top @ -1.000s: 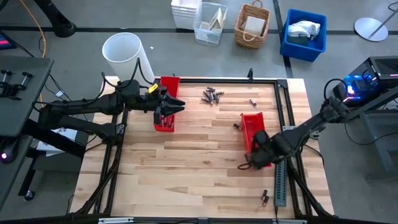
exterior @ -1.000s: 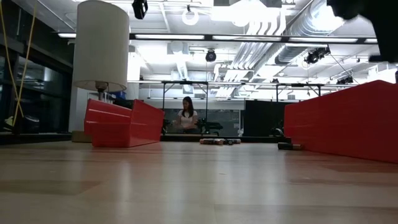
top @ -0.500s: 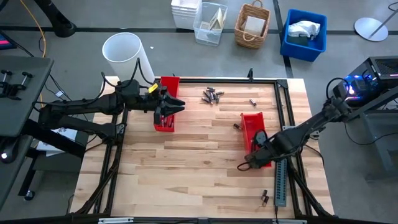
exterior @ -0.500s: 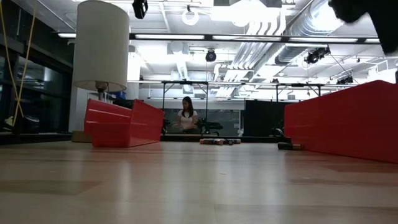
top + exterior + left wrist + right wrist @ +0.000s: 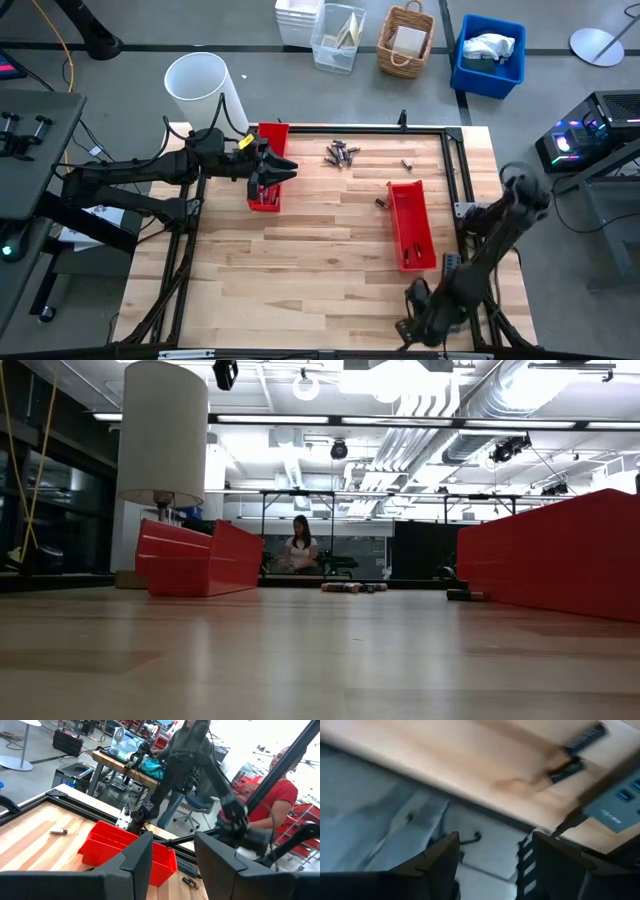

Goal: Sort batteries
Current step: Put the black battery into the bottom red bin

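Swinging from the right red tray (image 5: 411,225) to the table's near edge, the right gripper (image 5: 412,325) hangs spread and empty; left gripper (image 5: 262,183) jaws part-open over its tray (image 5: 268,165), loose batteries (image 5: 341,153) unsorted

Small grey batteries (image 5: 341,153) lie clustered at the table's far edge.

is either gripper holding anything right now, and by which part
Nothing is visibly held. The right gripper is open and empty at the table's near edge; the left gripper, over the left red plastic tray, shows nothing between its fingers.

Right hand (image 5: 412,325) swung from beside the right red tray (image 5: 411,225) to the table's near edge, fingers now apart
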Robot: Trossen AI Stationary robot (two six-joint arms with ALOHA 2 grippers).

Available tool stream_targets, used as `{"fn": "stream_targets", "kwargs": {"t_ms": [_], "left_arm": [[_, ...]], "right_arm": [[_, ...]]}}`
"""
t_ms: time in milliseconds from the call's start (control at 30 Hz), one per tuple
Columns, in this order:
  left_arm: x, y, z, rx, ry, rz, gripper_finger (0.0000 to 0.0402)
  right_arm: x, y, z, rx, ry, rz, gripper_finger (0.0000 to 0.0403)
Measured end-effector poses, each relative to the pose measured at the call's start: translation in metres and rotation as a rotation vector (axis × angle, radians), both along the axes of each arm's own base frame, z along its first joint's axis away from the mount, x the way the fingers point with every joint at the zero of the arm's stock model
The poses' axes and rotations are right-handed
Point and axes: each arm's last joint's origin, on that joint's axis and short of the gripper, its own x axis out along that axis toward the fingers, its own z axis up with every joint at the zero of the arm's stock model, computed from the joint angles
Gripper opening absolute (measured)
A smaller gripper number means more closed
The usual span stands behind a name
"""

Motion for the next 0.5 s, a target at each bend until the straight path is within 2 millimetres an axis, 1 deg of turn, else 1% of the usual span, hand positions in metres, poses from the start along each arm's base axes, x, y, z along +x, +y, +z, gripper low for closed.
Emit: {"fn": "stream_targets", "kwargs": {"t_ms": [100,167,267,433,500], "left_arm": [[0.000,0.000,0.000,-0.001,0.000,0.000,0.0135],[0.000,0.000,0.000,-0.001,0.000,0.000,0.0135],[0.000,0.000,0.000,-0.010,-0.001,0.002,0.0135],[0.000,0.000,0.000,-0.012,-0.001,0.002,0.0135],[0.000,0.000,0.000,-0.012,-0.001,0.002,0.0135]], "right_arm": [[-0.005,0.010,-0.028,-0.090,0.112,-0.081,0.0242],[-0.005,0.011,-0.037,-0.141,0.136,-0.136,0.0242],[-0.005,0.006,-0.044,-0.233,0.155,-0.205,0.0242],[-0.009,-0.005,-0.047,-0.347,0.221,-0.227,0.0242],[-0.011,-0.008,-0.051,-0.363,0.234,-0.233,0.0242]]}}
